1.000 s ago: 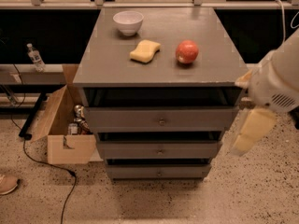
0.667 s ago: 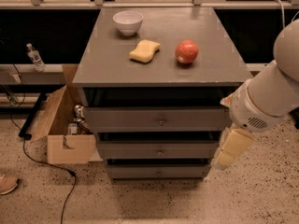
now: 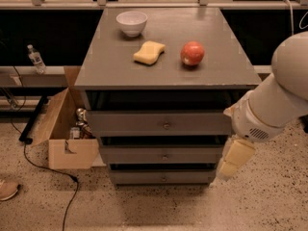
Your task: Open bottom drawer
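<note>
Claw (image 3: 229,165) beside closed grey bottom drawer (image 3: 162,177)

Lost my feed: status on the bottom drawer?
Gripper low at cabinet's right side, off the knob. Bottom drawer shut. Nothing blocking its front.

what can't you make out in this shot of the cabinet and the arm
- Inside of the bottom drawer: camera view, hidden behind its own front.
- The gripper, at the lower right corner of the cabinet: whether it touches the cabinet is unclear.
- Contents of the cardboard box: partly hidden by its wall, too small to name.
- The arm: cut off by the right edge.
</note>
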`<state>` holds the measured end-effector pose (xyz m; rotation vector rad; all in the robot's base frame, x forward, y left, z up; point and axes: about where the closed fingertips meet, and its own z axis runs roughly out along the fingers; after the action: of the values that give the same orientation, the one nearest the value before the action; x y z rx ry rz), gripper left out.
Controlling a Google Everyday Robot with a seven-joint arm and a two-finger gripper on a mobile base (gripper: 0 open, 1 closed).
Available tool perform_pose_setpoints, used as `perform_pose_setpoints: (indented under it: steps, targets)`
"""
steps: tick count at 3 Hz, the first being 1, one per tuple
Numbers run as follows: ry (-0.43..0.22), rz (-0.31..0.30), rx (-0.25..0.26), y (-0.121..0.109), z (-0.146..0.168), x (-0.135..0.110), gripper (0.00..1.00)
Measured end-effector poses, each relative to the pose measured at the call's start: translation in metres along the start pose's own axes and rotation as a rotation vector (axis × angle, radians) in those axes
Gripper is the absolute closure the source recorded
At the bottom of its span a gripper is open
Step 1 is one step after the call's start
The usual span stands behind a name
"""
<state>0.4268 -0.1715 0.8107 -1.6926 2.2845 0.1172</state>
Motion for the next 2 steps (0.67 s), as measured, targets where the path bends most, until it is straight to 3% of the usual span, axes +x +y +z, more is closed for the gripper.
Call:
perform_pose_setpoints:
  steps: [2]
  targets:
    - [-0.022, -0.101, -0.06, 0.006, 0.107, 0.008, 0.0]
